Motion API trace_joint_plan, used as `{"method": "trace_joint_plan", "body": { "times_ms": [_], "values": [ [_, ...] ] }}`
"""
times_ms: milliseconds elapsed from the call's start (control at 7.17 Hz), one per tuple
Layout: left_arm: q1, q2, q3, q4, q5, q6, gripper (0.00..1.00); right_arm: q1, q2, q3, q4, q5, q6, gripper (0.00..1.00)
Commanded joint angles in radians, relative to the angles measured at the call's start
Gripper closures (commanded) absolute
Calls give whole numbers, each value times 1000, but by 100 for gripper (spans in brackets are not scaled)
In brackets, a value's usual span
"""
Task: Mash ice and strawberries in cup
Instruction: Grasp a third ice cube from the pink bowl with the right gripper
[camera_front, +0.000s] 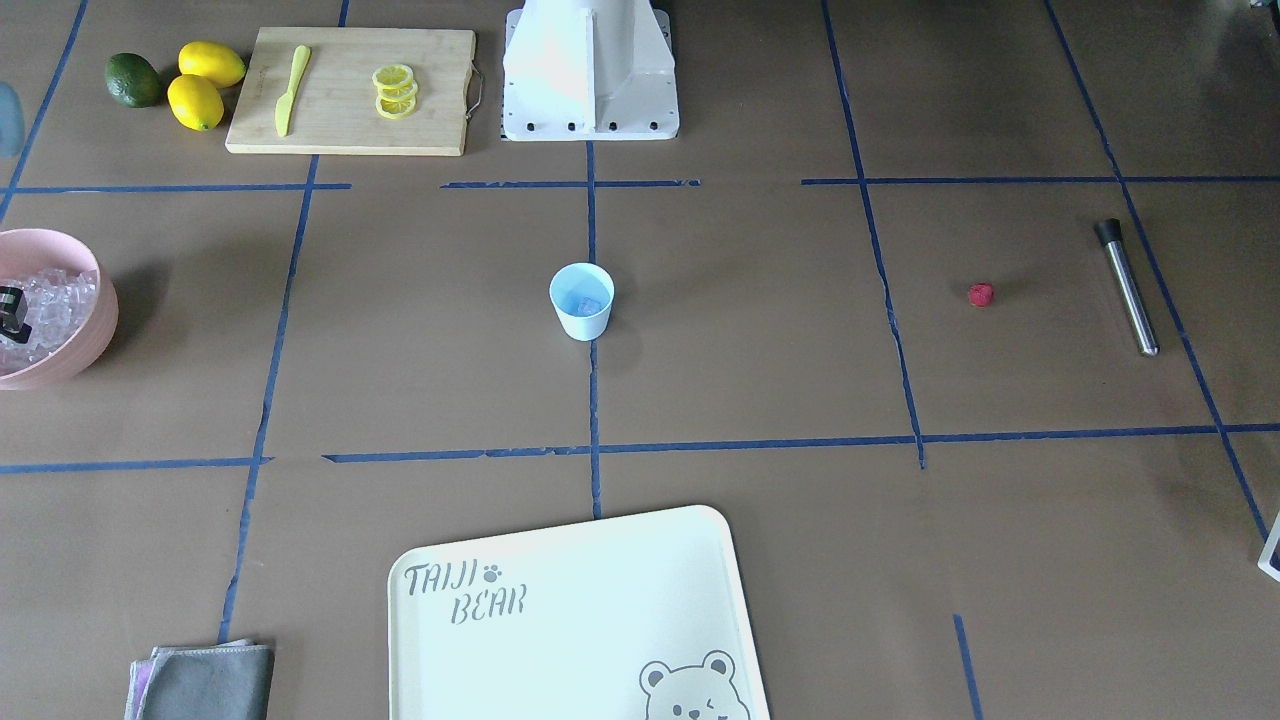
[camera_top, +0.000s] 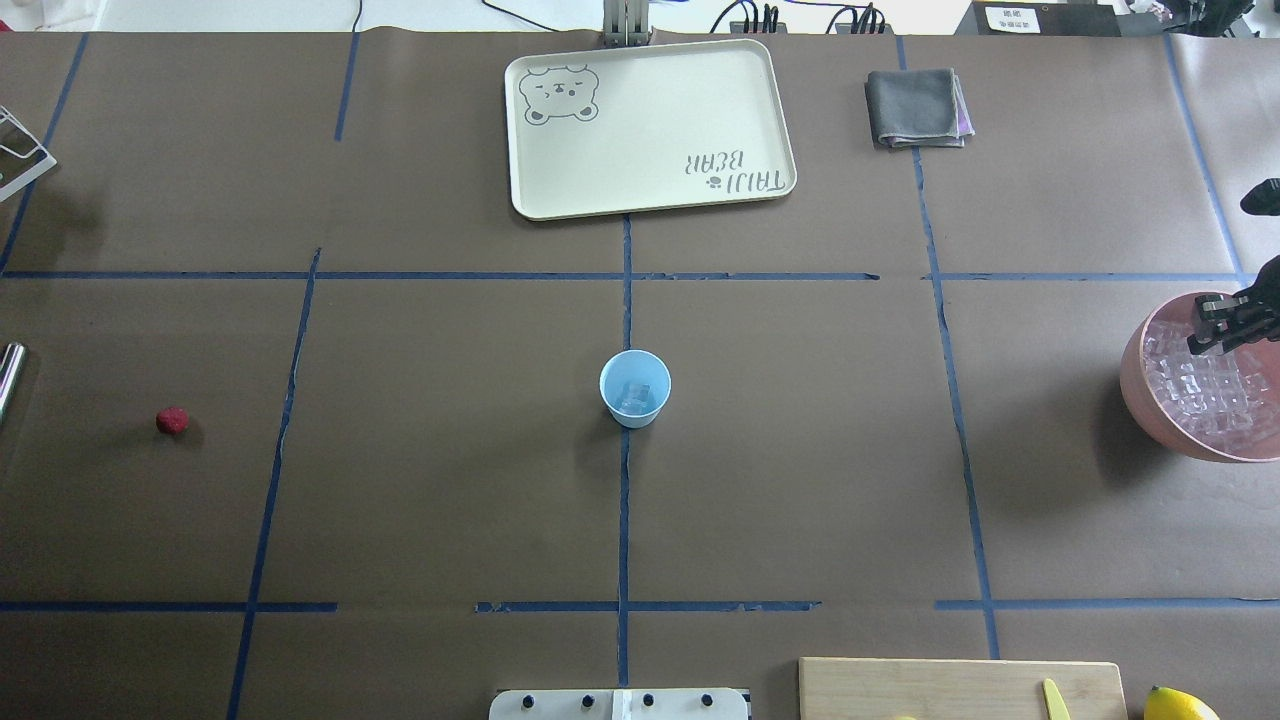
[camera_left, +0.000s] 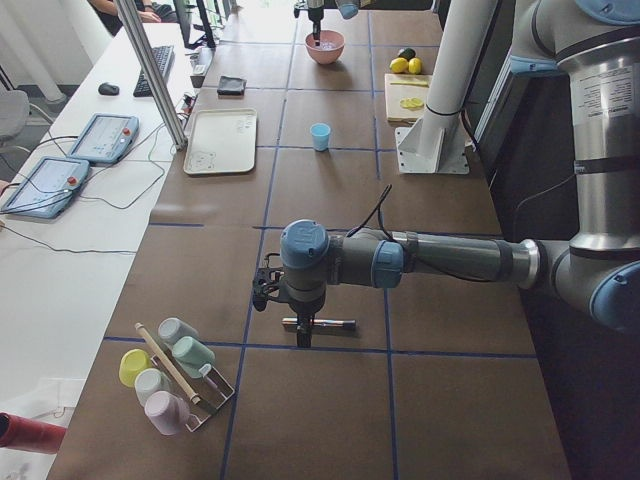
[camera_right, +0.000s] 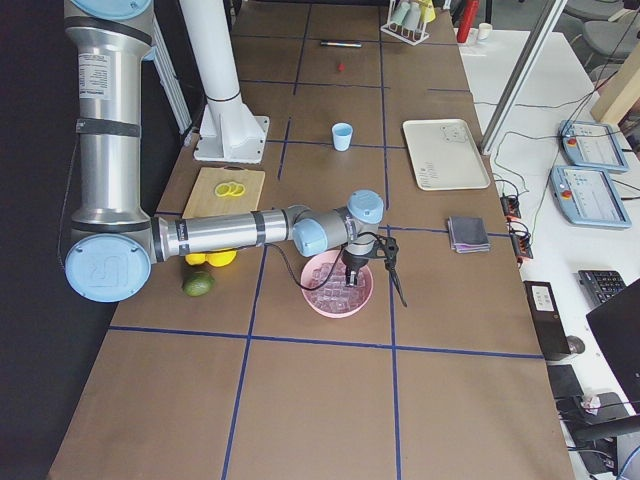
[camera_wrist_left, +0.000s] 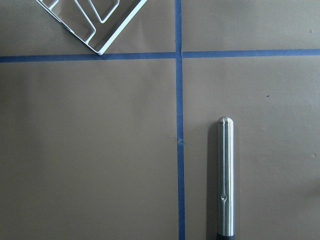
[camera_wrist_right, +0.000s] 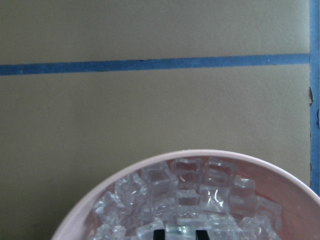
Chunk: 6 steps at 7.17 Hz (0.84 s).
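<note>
Item: ice (camera_wrist_right: 200, 195), small clear cubes heaped in the pink bowl (camera_top: 1135, 375) at the table's end on the robot's right. At least one more cube lies in the bottom of the cup (camera_top: 634, 388). Judged hard, light and slick, so apt to squirt from a pinch. Best taken singly from the top of the heap, across two flat opposite faces. Item: cup, pale blue, tapered, no handle, upright at the table's centre on a tape line, well apart from all else. Judged light and thin-walled, so easily tipped or squeezed out of round; to be steadied by the wall under the rim when mashing begins. Item: strawberry (camera_front: 981, 294), one small red piece lying bare on the table (camera_front: 760, 330) toward the robot's left, not yet in the cup. Judged light and probably soft; a gentle pinch across its middle should serve. Item: steel muddler (camera_wrist_left: 226, 175) with a black end, lying flat near the strawberry. Judged stiff, smooth and liable to roll; to be gripped across the shaft. Right gripper (camera_wrist_right: 179, 234): low over the bowl, its tips a little apart with clear ice between them. It pinches a cube. Left gripper (camera_left: 266, 292): hangs over the muddler, seen only from the side, so its jaws cannot be judged spread or pressed together. Progress, as judged: filling under way, berry and mashing outstanding.
</note>
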Motion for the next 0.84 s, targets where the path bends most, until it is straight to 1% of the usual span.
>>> {"method": "trace_joint_plan", "body": {
  "times_ms": [0,139,279,418,558,697],
  "values": [
    [-2,1,-5,1,0,0,0,6,-2,198,-107,16,3,100],
    [-2,3,-8,1,0,-1,0,0,1,325,-199,21,18,100],
    [-2,3,-11,2,0,-1,0,-29,13,387,-213,60,99,100],
    [0,3,-11,4,0,-1,0,-83,110,389,-212,88,279,100],
    [0,3,-11,4,0,0,0,-165,207,388,-212,78,455,100],
    [0,1,-11,-2,-2,5,0,-253,309,377,-212,49,618,100]
  ]
}}
